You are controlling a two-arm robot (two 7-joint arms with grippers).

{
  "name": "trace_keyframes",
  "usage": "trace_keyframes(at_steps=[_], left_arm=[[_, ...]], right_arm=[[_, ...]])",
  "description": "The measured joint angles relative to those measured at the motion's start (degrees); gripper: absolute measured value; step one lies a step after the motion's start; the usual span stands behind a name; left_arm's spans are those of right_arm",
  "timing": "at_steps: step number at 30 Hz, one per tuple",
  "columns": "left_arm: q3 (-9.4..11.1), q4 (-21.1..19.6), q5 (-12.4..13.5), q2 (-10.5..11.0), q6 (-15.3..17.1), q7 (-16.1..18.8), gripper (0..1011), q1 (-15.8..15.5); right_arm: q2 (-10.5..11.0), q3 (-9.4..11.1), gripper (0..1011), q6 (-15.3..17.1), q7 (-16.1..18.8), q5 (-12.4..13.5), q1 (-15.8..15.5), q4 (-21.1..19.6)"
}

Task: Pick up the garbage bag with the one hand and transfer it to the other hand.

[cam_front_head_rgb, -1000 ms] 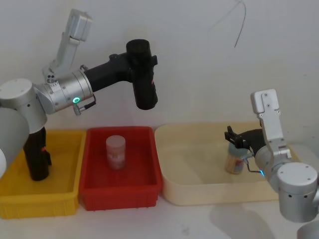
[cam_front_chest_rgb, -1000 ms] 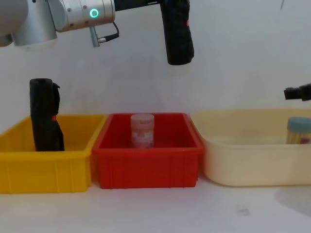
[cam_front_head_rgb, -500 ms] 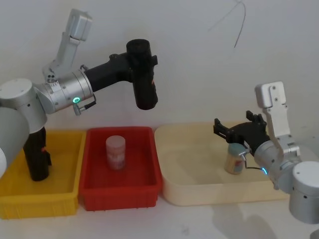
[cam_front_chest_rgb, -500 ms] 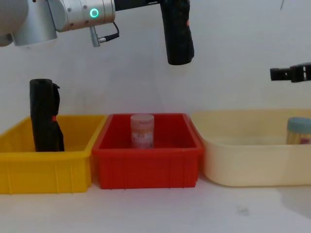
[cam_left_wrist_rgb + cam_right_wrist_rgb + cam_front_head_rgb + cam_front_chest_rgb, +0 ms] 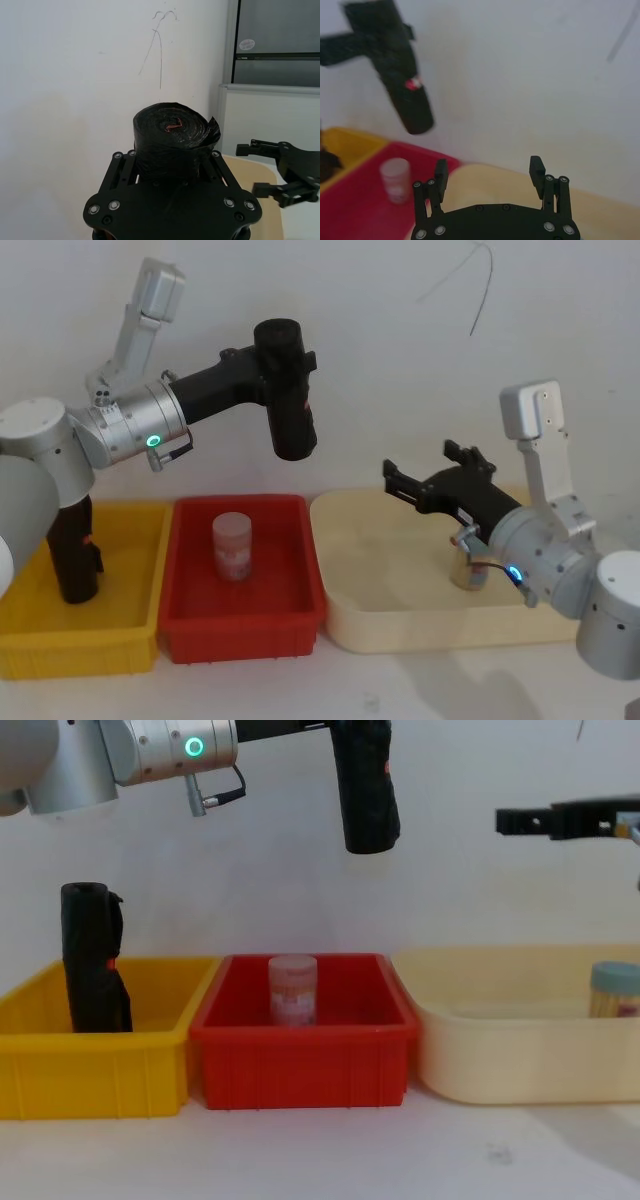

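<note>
The garbage bag [image 5: 288,410], a black roll with a small red mark, hangs upright high above the red bin, and my left gripper [image 5: 272,372] is shut on its upper part. The left wrist view looks at the roll's end [image 5: 172,134] between that gripper's fingers. In the chest view the bag [image 5: 367,795] hangs from the top edge. My right gripper [image 5: 420,462] is open and empty. It hovers above the cream tub, to the right of the bag and a little lower, apart from it. Its wrist view shows both fingers spread [image 5: 488,164], with the bag [image 5: 405,85] farther off.
A second black roll [image 5: 72,550] stands in the yellow bin [image 5: 60,655] at left. The red bin [image 5: 240,635] holds a clear jar [image 5: 232,545]. The cream tub [image 5: 400,625] at right holds a small jar [image 5: 470,565]. A white wall stands close behind.
My right gripper has risen higher above the cream tub and swung left toward the bag. The left arm and the bag have stayed still.
</note>
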Motion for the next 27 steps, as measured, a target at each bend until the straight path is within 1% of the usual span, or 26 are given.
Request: trace_keyframes(at_steps=[2, 4, 5, 6, 8, 10, 11, 16, 18, 19, 23, 27], left_arm=[[0.00, 0.02, 0.00, 0.00, 0.00, 0.00, 445, -0.01], [0.00, 0.03, 0.00, 0.00, 0.00, 0.00, 445, -0.02], [0.00, 0.03, 0.00, 0.00, 0.00, 0.00, 445, -0.02], [0.00, 0.03, 0.00, 0.00, 0.00, 0.00, 445, -0.02], [0.00, 0.04, 0.01, 0.00, 0.00, 0.00, 445, -0.02], [0.00, 0.04, 0.01, 0.00, 0.00, 0.00, 445, -0.02], [0.00, 0.04, 0.01, 0.00, 0.00, 0.00, 445, -0.02], [0.00, 0.04, 0.01, 0.00, 0.01, 0.01, 445, -0.02], [0.00, 0.04, 0.01, 0.00, 0.01, 0.01, 445, -0.02], [0.00, 0.04, 0.01, 0.00, 0.01, 0.01, 445, -0.02], [0.00, 0.04, 0.01, 0.00, 0.01, 0.01, 445, -0.02], [0.00, 0.04, 0.01, 0.00, 0.01, 0.01, 445, -0.02]], right_arm=[[-0.11, -0.31, 1001, -0.22, 0.78, 0.51, 0.18, -0.27], [-0.52, -1.14, 1001, -0.90, 2.28, 1.46, 0.70, -0.48], [-0.52, -1.14, 1001, -0.90, 2.28, 1.46, 0.70, -0.48], [-0.78, -1.63, 1000, -1.27, 2.96, 1.87, 1.06, -0.48], [-1.02, -2.01, 1001, -1.69, 3.66, 2.29, 1.40, -0.40], [-1.54, -2.81, 1001, -2.49, 4.55, 2.81, 2.18, 0.20], [-1.54, -2.81, 1001, -2.49, 4.55, 2.81, 2.18, 0.20], [-2.73, -4.33, 1001, -4.23, 5.00, 3.04, 3.97, 2.41], [-2.87, -4.48, 1001, -4.43, 5.00, 3.04, 4.18, 2.69], [-3.20, -4.89, 1000, -4.82, 4.99, 3.02, 4.66, 3.38], [-3.86, -5.67, 1001, -5.68, 4.60, 2.79, 5.58, 4.74], [-4.68, -6.45, 1001, -6.55, 3.48, 2.16, 6.59, 6.43]])
